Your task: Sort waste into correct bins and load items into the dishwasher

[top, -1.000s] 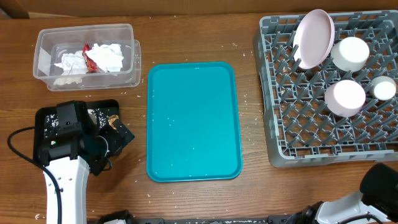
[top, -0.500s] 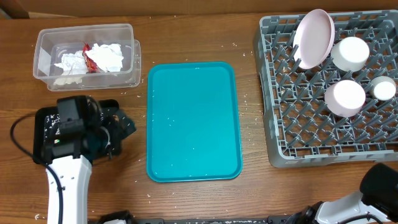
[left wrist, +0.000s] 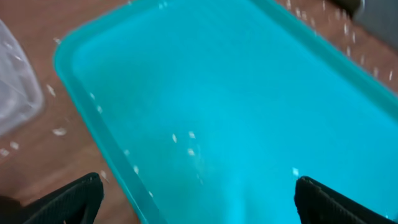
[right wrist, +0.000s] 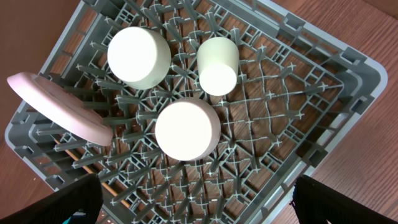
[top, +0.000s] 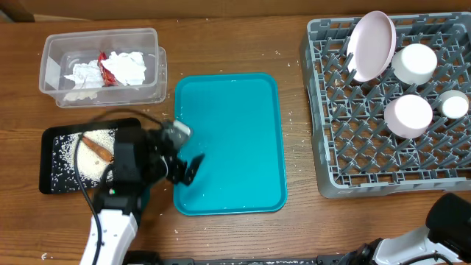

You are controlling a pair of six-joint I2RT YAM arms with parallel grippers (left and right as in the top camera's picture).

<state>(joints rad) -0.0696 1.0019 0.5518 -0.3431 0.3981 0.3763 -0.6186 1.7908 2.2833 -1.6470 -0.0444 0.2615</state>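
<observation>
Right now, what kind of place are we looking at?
Probably a mock dish-clearing station on a wooden table: grey dish rack holding white dishes, clear tub of crumpled napkins, teal serving tray.

- One teal tray (top: 228, 110), under the left gripper (top: 187, 151).
- Two bins left of that gripper: one clear tub (top: 50, 66), one black tray (top: 51, 180).
- One grey dish rack (top: 368, 169), well to its right.
- Four dishes racked: one plate (top: 372, 44), two bowls (top: 414, 63), one cup (top: 454, 105).
- One red wrapper (top: 109, 70); one carrot-like stick (top: 96, 145); rice grains (top: 73, 158) beyond counting.
</observation>
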